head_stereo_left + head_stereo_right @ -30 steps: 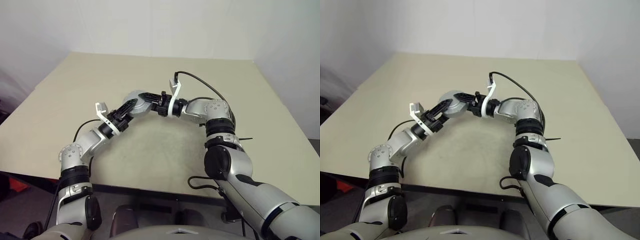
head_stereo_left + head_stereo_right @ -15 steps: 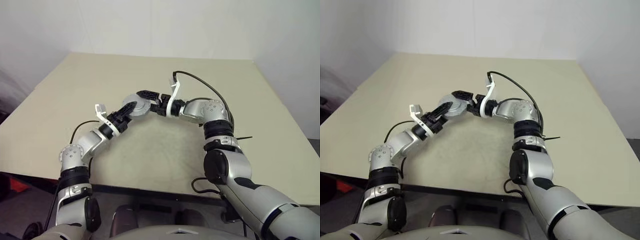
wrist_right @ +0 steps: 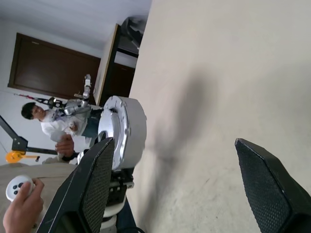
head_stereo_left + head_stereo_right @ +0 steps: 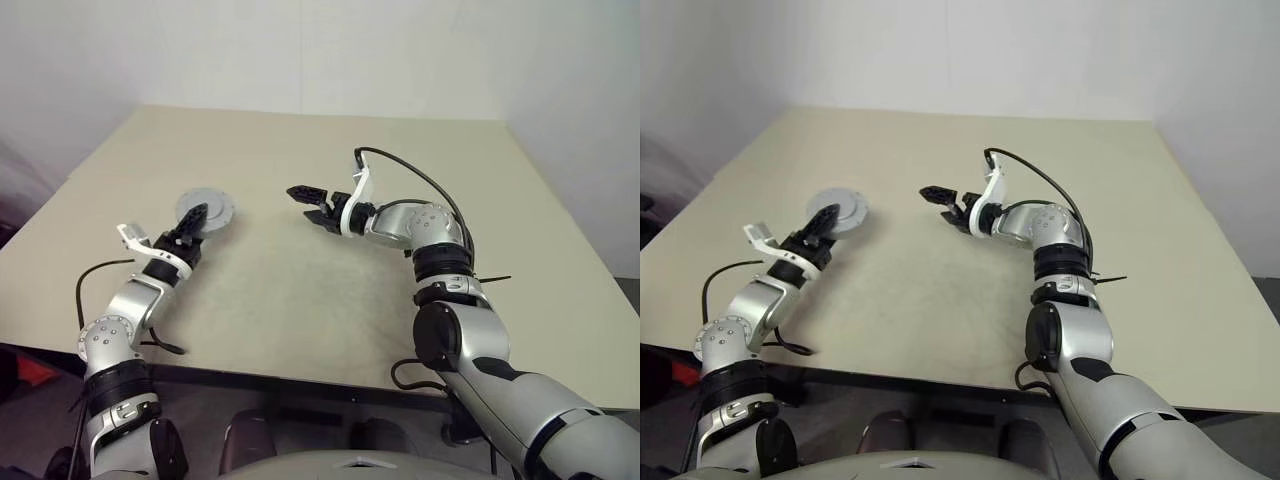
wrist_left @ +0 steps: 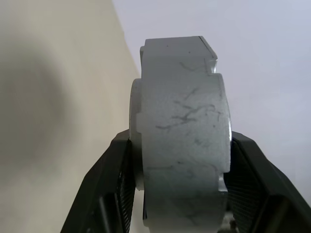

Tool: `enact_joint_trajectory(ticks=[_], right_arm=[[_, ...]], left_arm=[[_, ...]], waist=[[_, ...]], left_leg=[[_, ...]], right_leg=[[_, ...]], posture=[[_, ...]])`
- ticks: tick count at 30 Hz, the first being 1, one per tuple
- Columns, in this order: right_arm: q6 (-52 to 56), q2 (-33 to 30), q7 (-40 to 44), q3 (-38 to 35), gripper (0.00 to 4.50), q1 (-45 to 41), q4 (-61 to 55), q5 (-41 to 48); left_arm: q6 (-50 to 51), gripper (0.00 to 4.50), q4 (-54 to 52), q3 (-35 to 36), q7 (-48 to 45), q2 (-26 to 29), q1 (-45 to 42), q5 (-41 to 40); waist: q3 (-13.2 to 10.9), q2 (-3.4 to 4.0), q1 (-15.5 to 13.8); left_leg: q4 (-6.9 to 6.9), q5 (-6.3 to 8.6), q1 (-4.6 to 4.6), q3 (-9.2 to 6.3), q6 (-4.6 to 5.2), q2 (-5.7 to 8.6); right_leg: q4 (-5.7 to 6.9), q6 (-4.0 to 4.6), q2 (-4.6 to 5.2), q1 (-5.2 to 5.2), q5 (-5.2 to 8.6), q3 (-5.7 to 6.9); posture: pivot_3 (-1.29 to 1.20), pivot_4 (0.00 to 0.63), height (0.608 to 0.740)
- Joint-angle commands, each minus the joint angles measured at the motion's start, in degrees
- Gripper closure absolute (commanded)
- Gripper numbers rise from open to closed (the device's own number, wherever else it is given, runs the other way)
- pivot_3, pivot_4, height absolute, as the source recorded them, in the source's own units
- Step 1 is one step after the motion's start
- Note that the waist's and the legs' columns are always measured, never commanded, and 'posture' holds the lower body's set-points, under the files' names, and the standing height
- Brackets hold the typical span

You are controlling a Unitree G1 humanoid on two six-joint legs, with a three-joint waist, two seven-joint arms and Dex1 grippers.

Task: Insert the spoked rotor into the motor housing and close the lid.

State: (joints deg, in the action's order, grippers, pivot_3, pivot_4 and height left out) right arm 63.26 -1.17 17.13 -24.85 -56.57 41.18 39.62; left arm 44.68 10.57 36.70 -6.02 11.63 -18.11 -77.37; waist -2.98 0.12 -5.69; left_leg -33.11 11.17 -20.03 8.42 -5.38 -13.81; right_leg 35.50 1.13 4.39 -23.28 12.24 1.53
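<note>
Edgewise, the scuffed grey motor housing (image 5: 182, 131) looks thick; notched.

Soft, even indoor light leaves the beige table (image 4: 330, 290) bright with only faint shadows. Close up, the motor housing (image 5: 182, 126) looks slightly hazy.

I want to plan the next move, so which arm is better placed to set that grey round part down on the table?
Left. The left gripper is shut on the grey round part, holding it over the table. The right gripper is open, holds nothing and stands apart from it.
</note>
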Motion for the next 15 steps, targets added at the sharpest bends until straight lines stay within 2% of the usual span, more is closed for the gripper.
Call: enact_joint_trajectory(ticks=[1, 15], right_arm=[[-0.1, -0.4, -0.1, -1.0, 0.05, -0.4, -0.7, 1.2], [0.2, 0.0, -1.1, -1.4, 0.05, 0.2, -1.2, 1.3]], left_arm=[[-3.7, 2.29, 1.3, 2.7, 2.8, 1.1, -2.2, 0.0], [-9.2, 2.29, 8.7, 7.8, 12.1, 1.1, -4.7, 0.8]], waist=[[0.0, 0.00, 0.0], [0.0, -0.39, 0.0]], left_leg=[[0.00, 0.00, 0.01, 0.00, 0.00, 0.00], [-0.03, 0.00, 0.00, -0.02, 0.00, 0.00]], right_leg=[[0.01, 0.00, 0.00, 0.00, 0.00, 0.00], [0.01, -0.02, -0.01, 0.00, -0.01, 0.01]], posture=[[0.00, 0.000, 0.740], [0.00, 0.000, 0.740]])
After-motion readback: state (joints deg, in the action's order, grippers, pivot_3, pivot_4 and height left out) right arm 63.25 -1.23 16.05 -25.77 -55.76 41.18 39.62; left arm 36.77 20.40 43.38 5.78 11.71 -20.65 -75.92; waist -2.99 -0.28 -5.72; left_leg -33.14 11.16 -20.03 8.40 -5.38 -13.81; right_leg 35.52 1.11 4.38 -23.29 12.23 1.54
